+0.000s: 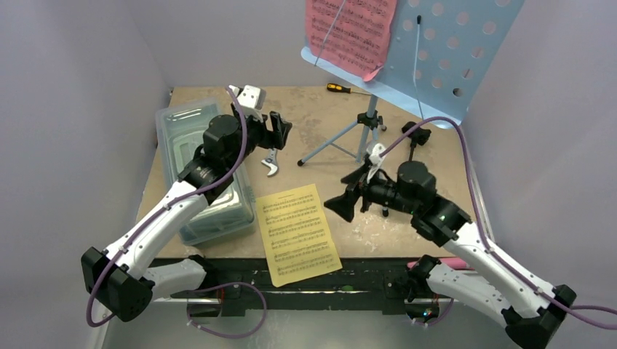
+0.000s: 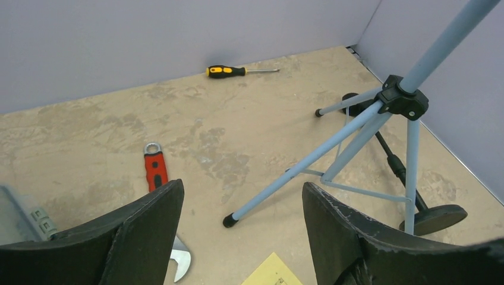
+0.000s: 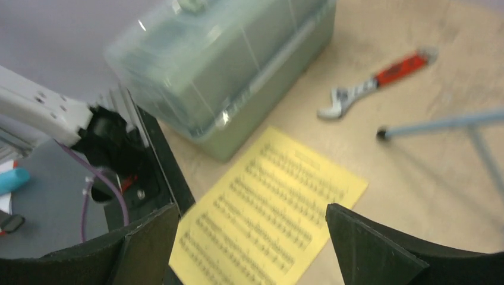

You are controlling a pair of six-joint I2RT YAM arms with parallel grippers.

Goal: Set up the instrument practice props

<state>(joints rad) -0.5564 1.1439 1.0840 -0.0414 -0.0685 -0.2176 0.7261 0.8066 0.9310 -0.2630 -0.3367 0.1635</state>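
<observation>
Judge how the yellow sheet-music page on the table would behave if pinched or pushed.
Probably floppy: the yellow page is a thin sheet lying flat on the table, so it would droop from a pinch. Likely light and apt to slide when pushed. Its near edge seems to overhang the table's front, a possible grip.

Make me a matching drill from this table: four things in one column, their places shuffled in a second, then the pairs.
Things
1. pink page
2. yellow page
3. screwdriver
4. wrench

Places
A. at the far edge of the table
B. flat at the table's near edge
C. up on the blue music stand
D. between the clear box and a tripod leg

Pairs: 1-C, 2-B, 3-A, 4-D
</observation>
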